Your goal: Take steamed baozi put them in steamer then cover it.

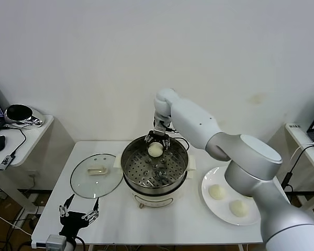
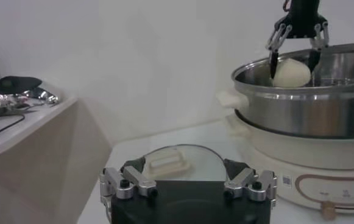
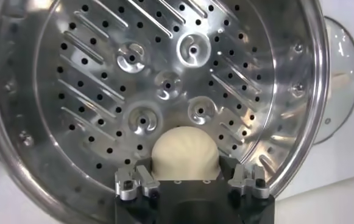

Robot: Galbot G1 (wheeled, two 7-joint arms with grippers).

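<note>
The steamer (image 1: 131, 157) is a shiny steel basket with a perforated floor (image 3: 103, 91), standing mid-table on a white pot base (image 2: 298, 164). My right gripper (image 1: 155, 146) hangs inside its far side, letting go of a cream-white baozi (image 1: 155, 150). In the right wrist view the baozi (image 3: 184, 149) fills the gap between the fingers of that gripper (image 3: 184, 166). From the left wrist view the baozi (image 2: 291, 73) shows above the steamer's rim (image 2: 311, 109). Three more baozi (image 1: 216, 192) (image 1: 238, 207) lie on a white plate (image 1: 222, 212). My left gripper (image 1: 78, 213) waits open at the table's front left.
A glass lid (image 1: 97, 175) with a pale handle lies flat on the table left of the steamer, straight ahead of the left gripper (image 2: 184, 165). A side table (image 1: 21, 136) with cables and a dark object stands to the far left.
</note>
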